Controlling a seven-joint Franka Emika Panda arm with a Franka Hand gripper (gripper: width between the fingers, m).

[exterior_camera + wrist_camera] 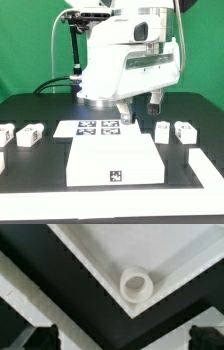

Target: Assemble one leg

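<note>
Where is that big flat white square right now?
In the exterior view, the white square panel lies flat at the table's centre front, just before the marker board, small legs on either side.

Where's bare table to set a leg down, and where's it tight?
Bare: table front-left, between left legs and panel; also a strip front-right of the panel. Tight: behind the panel, where marker board, gripper and right legs bunch up.
</note>
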